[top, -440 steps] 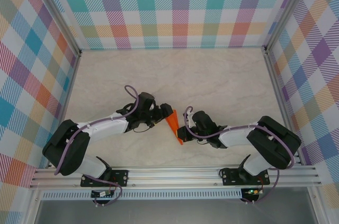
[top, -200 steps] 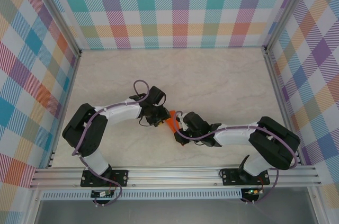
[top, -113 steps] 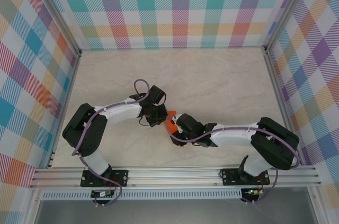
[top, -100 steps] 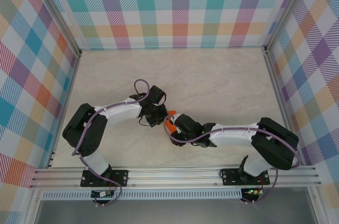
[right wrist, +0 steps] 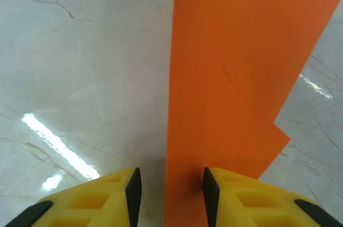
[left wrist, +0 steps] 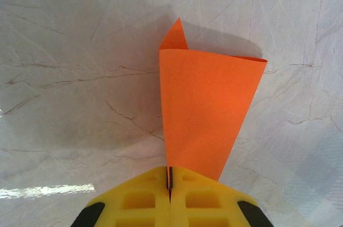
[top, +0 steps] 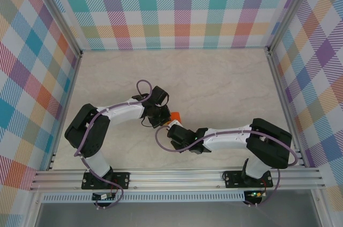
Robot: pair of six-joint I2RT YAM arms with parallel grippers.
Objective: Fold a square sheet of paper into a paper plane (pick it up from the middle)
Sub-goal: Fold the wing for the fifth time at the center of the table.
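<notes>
The square sheet of paper (left wrist: 206, 103) is bright orange and folded into a tapering, pointed shape above the marble tabletop. My left gripper (left wrist: 169, 184) is shut on its narrow end, its yellow fingers (left wrist: 139, 200) pressed together on the fold. In the top view a small orange patch of the paper (top: 174, 115) shows between the two wrists, with the left gripper (top: 162, 121) at its left. My right gripper (right wrist: 170, 195) is open, and the paper's straight left edge (right wrist: 236, 66) runs through the gap between its fingers. From above, the right gripper (top: 171, 129) sits just below the paper.
Both arms meet near the middle of the marble table (top: 214, 82). Checked walls (top: 177, 7) and metal rails (top: 177, 176) enclose the table on all sides.
The left gripper has shut on the paper's narrow end. The right gripper has opened and turned. Less orange shows from above.
</notes>
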